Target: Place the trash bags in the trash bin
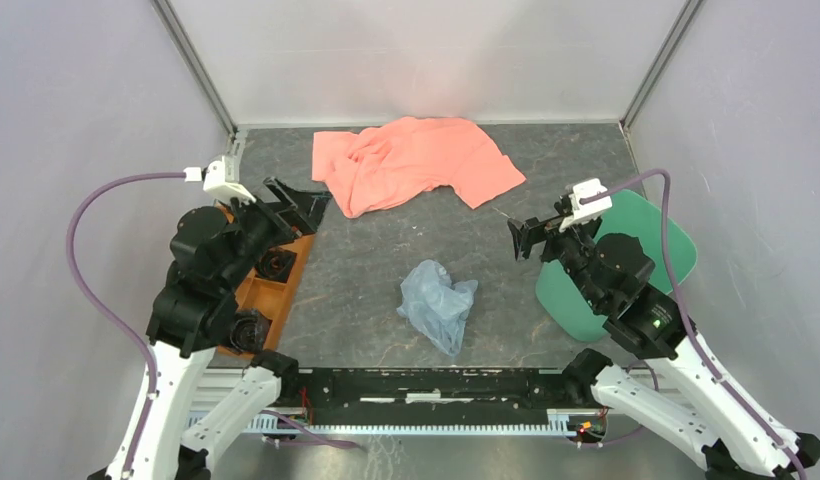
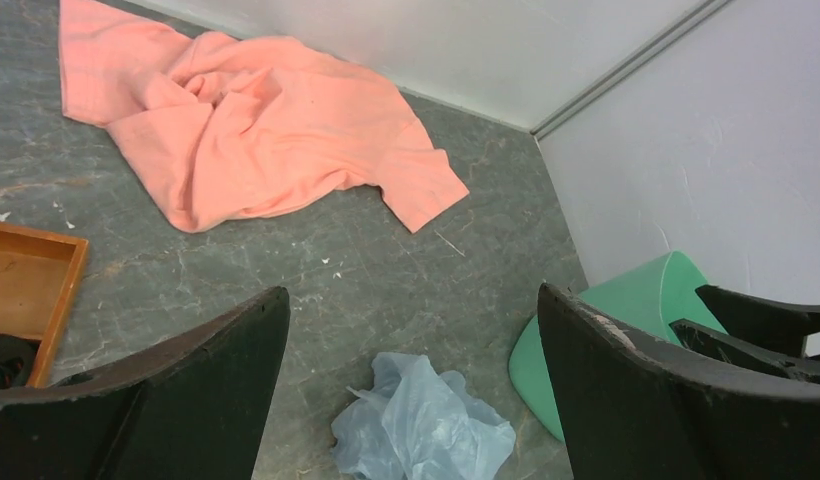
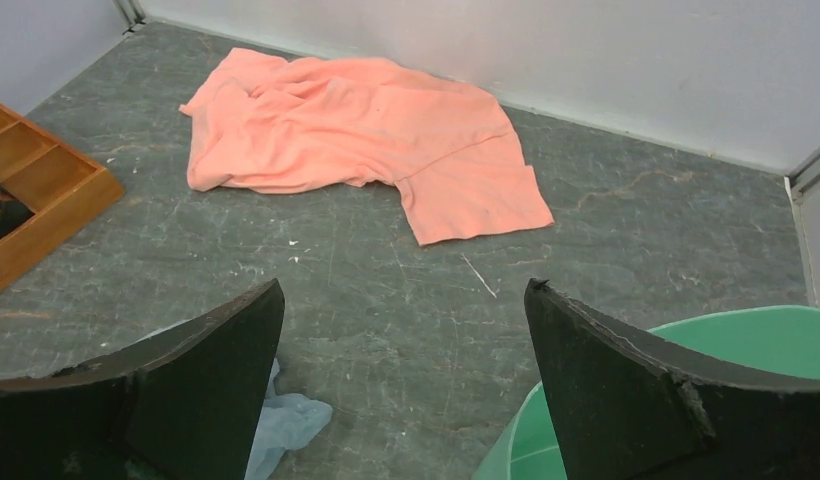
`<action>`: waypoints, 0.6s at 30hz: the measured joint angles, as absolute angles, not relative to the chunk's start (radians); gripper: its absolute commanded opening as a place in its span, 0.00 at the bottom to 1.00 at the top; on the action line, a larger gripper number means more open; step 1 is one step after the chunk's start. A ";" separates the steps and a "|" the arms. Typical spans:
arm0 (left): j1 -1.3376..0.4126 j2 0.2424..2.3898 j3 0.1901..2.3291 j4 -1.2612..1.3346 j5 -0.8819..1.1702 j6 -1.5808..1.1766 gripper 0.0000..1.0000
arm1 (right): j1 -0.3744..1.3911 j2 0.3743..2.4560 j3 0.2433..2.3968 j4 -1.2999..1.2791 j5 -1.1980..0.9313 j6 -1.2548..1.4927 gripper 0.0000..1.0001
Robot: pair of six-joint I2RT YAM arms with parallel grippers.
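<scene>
Plainly crumpled near the middle of the worktop (image 1: 376, 250), clear of the trash bin (image 1: 676, 245) off to its right: the trash bag (image 1: 438, 303). Expect thin crinkly film, probably feather-light, limp and slippery, prone to slide out of a shallow pinch. Take hold on a raised crease in the bunched middle, not on a flat edge. Left claw (image 1: 298, 203) spread wide, gripping nothing; right claw (image 1: 527, 238) equally wide and empty, poised near the bin
</scene>
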State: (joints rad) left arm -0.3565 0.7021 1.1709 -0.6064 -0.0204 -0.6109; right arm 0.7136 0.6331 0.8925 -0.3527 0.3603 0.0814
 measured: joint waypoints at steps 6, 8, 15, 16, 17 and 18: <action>-0.313 0.733 1.146 -0.561 0.060 -0.608 1.00 | 0.698 0.668 0.895 -0.357 0.380 0.089 0.98; -0.307 0.739 1.140 -0.549 0.083 -0.608 1.00 | 0.695 0.690 0.900 -0.368 0.391 0.089 0.98; -0.296 0.765 1.137 -0.519 0.154 -0.597 1.00 | 0.692 0.725 0.915 -0.415 0.449 0.072 0.98; -0.296 0.766 1.136 -0.516 0.162 -0.595 1.00 | 0.691 0.727 0.921 -0.429 0.469 0.071 0.98; -0.296 0.768 1.133 -0.512 0.168 -0.591 1.00 | 0.691 0.730 0.931 -0.448 0.501 0.071 0.98; -0.296 0.768 1.130 -0.511 0.171 -0.587 1.00 | 0.691 0.737 0.945 -0.466 0.537 0.073 0.98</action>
State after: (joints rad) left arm -0.2958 0.7685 1.1301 -0.5106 0.1707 -0.5873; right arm 0.6914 0.7368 0.9447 -0.4660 0.5373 0.0731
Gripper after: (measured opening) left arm 0.994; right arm 0.982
